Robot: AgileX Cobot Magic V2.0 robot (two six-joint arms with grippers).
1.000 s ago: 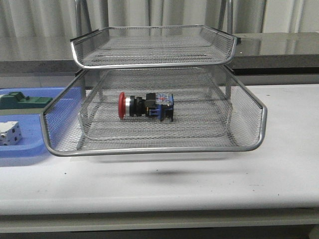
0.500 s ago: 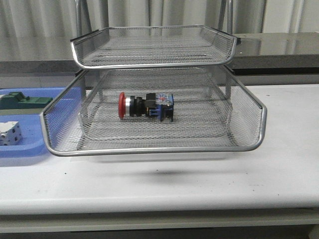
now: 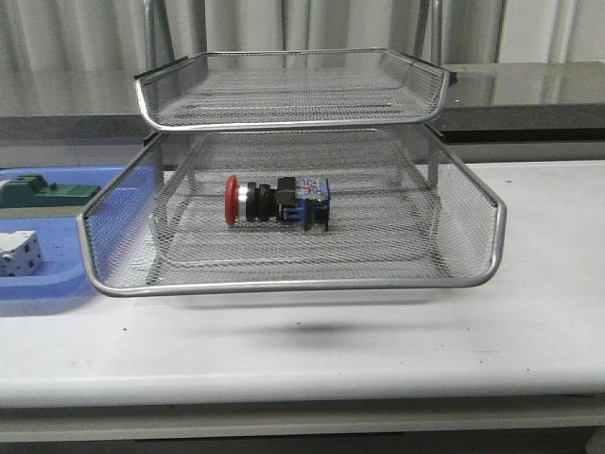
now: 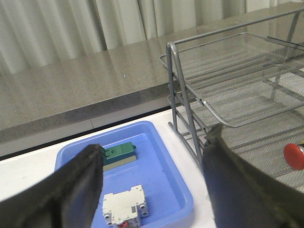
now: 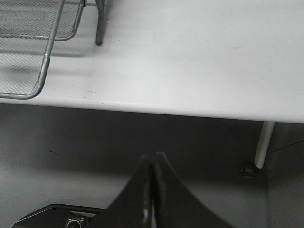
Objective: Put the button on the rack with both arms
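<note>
The white counter (image 3: 378, 359) carried everything, w/ a grey stone ledge and curtains behind it. The rack (image 3: 293, 282) stood mid-counter, wire-mesh tiers w/ chrome rims; two tiers showed in the front view, upper one smaller and set back. In the left wrist view the rack (image 4: 228, 76) sat just beside the blue tray. In the right wrist view only a corner of the rack (image 5: 33, 52) and one thin leg were visible near the counter edge.

Blue tray (image 3: 38, 284) lay on the counter to the left of the rack, partly behind the mesh. It held a green block (image 3: 33, 192) toward the back and a white dotted block (image 3: 19, 253) nearer the front, apart from each other.

Left arm's fingers (image 4: 90, 183) were spread wide, nothing between them, hovering above the blue tray (image 4: 180, 190). Right arm's fingers (image 5: 153, 190) were pressed together, empty, off the counter's front edge and above its level.

The button (image 3: 276, 201) lay on its side on the lower visible tier, red head pointing left, blue block to the right; nothing gripped it. Its red head (image 4: 294, 156) showed at the edge of the left wrist view.
</note>
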